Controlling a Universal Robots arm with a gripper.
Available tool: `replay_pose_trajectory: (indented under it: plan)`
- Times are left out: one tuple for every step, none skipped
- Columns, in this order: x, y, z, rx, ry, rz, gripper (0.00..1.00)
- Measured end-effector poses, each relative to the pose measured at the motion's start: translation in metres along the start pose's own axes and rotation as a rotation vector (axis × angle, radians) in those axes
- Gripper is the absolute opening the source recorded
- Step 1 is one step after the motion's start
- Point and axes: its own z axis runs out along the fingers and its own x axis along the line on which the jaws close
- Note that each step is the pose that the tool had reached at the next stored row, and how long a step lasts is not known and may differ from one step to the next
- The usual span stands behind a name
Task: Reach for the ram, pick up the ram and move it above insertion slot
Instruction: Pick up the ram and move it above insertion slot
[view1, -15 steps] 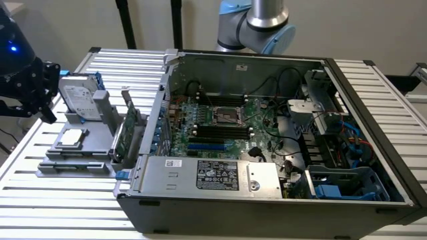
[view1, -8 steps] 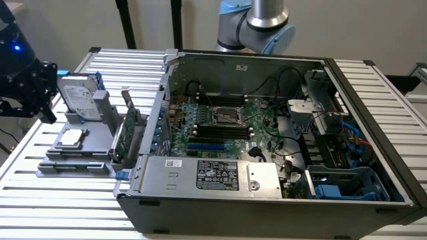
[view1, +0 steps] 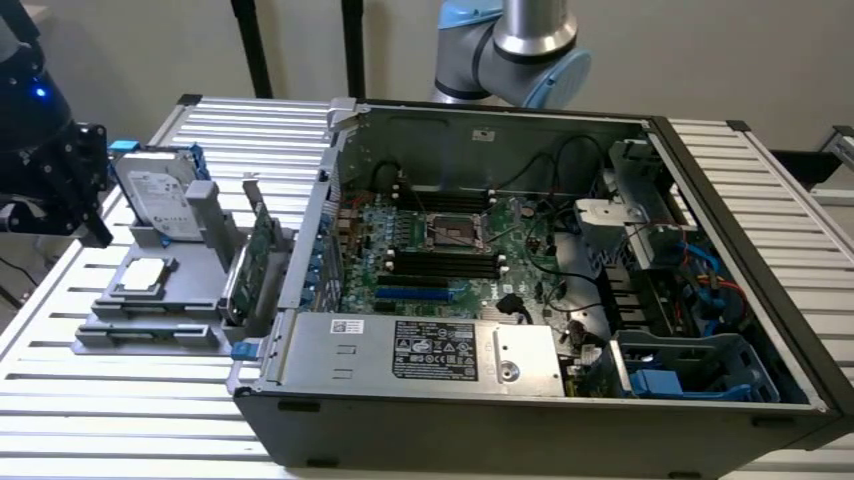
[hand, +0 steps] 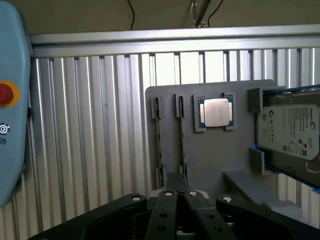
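Looking beside the open case (view1: 467, 435), you find the grey tray (hand: 220, 150), slotted so that sticks stand on edge for pinching. Your ram (hand: 181, 142) seems to sit edge-on in the tray slot next to the CPU (hand: 216, 111). Your gripper (hand: 178, 182) hovers at the tray's edge in line with it, fingers pressed together and holding nothing.

Ram (hand: 181, 135) on edge in gray holder (hand: 220, 160); board slots (view1: 447, 262) well apart from it.
From above the ram is just a thin dark strip, long & narrow, standing in a groove w/ gray tabs at each end; a 2nd like strip (hand: 158, 140) runs parallel just beside it. The slots are long, black, side by side on the green board (view1: 387, 225) inside the open PC case (view1: 534, 430).
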Motion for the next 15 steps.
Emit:
replay_pose_trajectory:
  plan:
    - [0.0000, 0.0000, 0.0001, -0.0003, 0.0002, -0.018, 0.11]
    - [0.0000, 0.0000, 0.0001, -0.0007, 0.0005, -0.036, 0.11]
    - [0.0000, 0.0000, 0.0001, -0.0010, 0.0008, -0.053, 0.11]
    - [0.0000, 0.0000, 0.0001, -0.0015, 0.0012, -0.073, 0.11]
    - [0.0000, 0.0000, 0.0001, -0.0018, 0.0015, -0.091, 0.11]
    - [0.0000, 0.0001, 0.0001, -0.0021, 0.0018, -0.106, 0.11]
    - [0.0000, 0.0001, 0.0001, -0.0023, 0.0019, -0.114, 0.11]
    - [0.0000, 0.0001, 0.0001, -0.0023, 0.0020, -0.116, 0.11]
    - [0.0000, 0.0001, 0.0001, -0.0024, 0.0020, -0.116, 0.12]
    - [0.0000, 0.0001, 0.0001, -0.0024, 0.0020, -0.116, 0.18]
    - [0.0000, 0.0002, 0.0001, -0.0023, 0.0020, -0.116, 0.18]
    - [0.0000, 0.0002, 0.0001, -0.0023, 0.0020, -0.116, 0.24]
    - [0.0000, 0.0002, 0.0002, -0.0024, 0.0021, -0.116, 0.30]
    - [0.0000, 0.0002, 0.0005, -0.0023, 0.0020, -0.116, 0.30]
    - [0.0000, 0.0002, 0.0015, -0.0021, 0.0018, -0.116, 0.30]
